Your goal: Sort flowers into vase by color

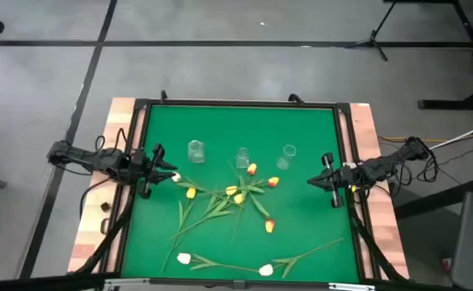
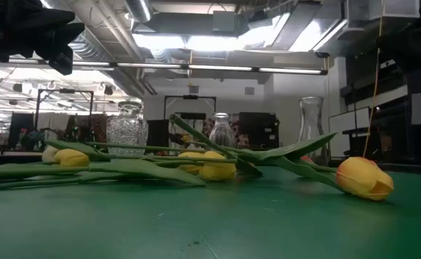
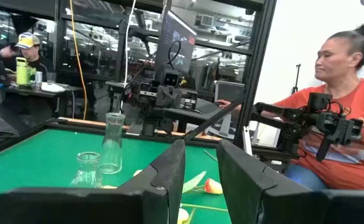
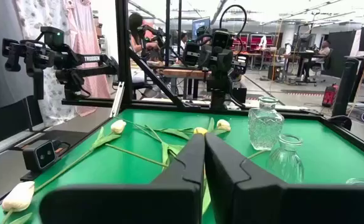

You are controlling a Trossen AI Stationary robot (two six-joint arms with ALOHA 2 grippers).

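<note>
- Nine or so flowers [image 1: 220, 198] lie loose on the green table [image 1: 301, 145], most of them in a crossed tangle at the middle, a few apart along the near edge; none stands in a vase yet.
- Left gripper [image 1: 171, 175] sits at the table's left side, right by a white tulip [image 1: 176, 177] and a yellow tulip [image 1: 191, 192]. Its wrist view shows the fingers partly apart with nothing between them.
- Three glass vases stand in a row behind the tangle: left vase [image 1: 196, 150], middle vase [image 1: 242, 157], right vase [image 1: 289, 151], all empty.
- Handling, as a judgement: these tulips look light and limp, with thin stems that bend and buds that bruise. Hold the stem just below the head, gently, and lift slowly, since crossed stems and leaves may drag neighbours along.
- Right gripper [image 1: 315, 183] waits at the table's right side, fingers pressed together, holding nothing.
</note>
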